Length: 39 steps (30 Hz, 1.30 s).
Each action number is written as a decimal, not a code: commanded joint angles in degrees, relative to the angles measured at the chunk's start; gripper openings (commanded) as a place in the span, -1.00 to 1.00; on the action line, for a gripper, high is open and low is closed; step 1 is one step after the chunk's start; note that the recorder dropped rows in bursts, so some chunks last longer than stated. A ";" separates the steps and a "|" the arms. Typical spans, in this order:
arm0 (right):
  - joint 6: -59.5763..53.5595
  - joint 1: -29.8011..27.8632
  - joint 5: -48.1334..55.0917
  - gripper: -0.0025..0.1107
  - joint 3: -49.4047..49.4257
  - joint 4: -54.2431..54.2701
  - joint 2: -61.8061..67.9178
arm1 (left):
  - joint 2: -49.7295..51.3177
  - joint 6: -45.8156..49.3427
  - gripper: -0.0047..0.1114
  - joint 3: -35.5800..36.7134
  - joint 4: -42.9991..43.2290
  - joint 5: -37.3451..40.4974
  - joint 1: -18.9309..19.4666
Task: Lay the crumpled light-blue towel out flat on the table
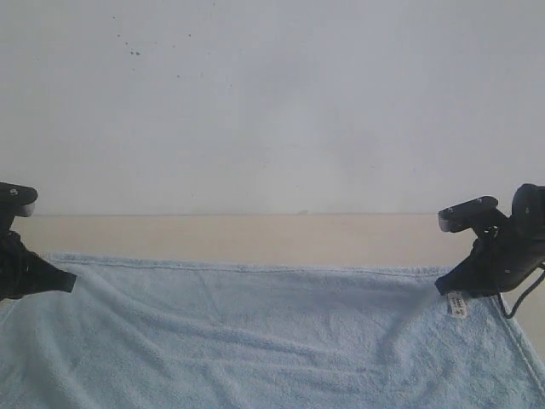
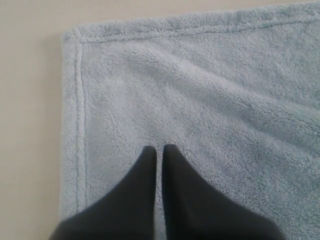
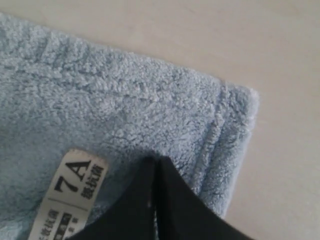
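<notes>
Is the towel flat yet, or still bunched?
Mostly spread: towel lies open on the table, far corners squared, shallow wrinkles; near edge unseen.

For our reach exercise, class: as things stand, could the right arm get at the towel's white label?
Probably yes: the label lies exposed on the towel beside the right gripper, nothing between them, though its jaws are shut.

Light-blue towel (image 1: 272, 341) lies spread on bench (image 1: 255, 239). Left gripper (image 1: 73, 284) and right gripper (image 1: 439, 288) pinch its far corners. White label (image 1: 457, 305) hangs beside the right one.
</notes>
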 commanded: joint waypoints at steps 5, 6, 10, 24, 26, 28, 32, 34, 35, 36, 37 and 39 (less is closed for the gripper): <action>3.27 -0.64 -7.65 -0.96 -0.15 -2.57 2.42 | -0.71 -0.16 -0.85 0.31 -0.62 2.20 -0.39; 4.96 -1.32 -8.34 -0.96 -0.22 -2.57 2.42 | -0.71 -0.16 -0.85 0.31 -0.62 2.65 -0.39; 8.36 -4.30 -6.29 -0.96 -1.35 -2.57 2.42 | -0.71 -0.16 -0.85 0.67 -0.62 2.93 -0.39; 5.46 -6.95 -7.97 -0.96 -1.37 1.29 -8.38 | -11.48 -0.44 -0.85 4.33 -2.08 -2.81 -0.39; 3.05 -6.66 -7.67 -0.96 -0.23 3.09 -11.83 | -15.19 -0.64 -0.85 5.37 -2.55 -3.37 -0.39; -0.59 -6.19 -9.57 -0.96 2.76 7.30 -16.38 | -18.95 -0.64 -0.85 6.91 -2.79 -4.06 -0.39; -8.74 -1.85 -14.39 -0.96 14.39 18.89 -30.04 | -31.11 -0.77 -0.85 14.57 -6.48 -4.11 -0.39; -8.94 2.71 -14.50 -0.96 19.28 18.89 -36.36 | -36.65 -0.77 -0.85 18.59 -6.54 -4.36 -0.39; -8.94 6.02 -14.50 -0.96 22.51 18.89 -40.77 | -40.51 -1.95 -0.85 20.49 -7.94 -4.27 -0.39; -8.56 9.37 -14.50 -0.96 25.29 19.17 -46.19 | -44.19 -4.12 -0.85 21.39 -8.79 -2.14 -0.39; -7.78 11.25 -14.50 -0.96 26.80 19.92 -49.18 | -46.69 -5.52 -0.85 21.40 -9.29 1.45 -0.39; -6.32 16.71 -15.17 -0.96 31.17 22.27 -58.08 | -52.55 -5.84 -0.85 21.49 -10.07 10.15 -0.39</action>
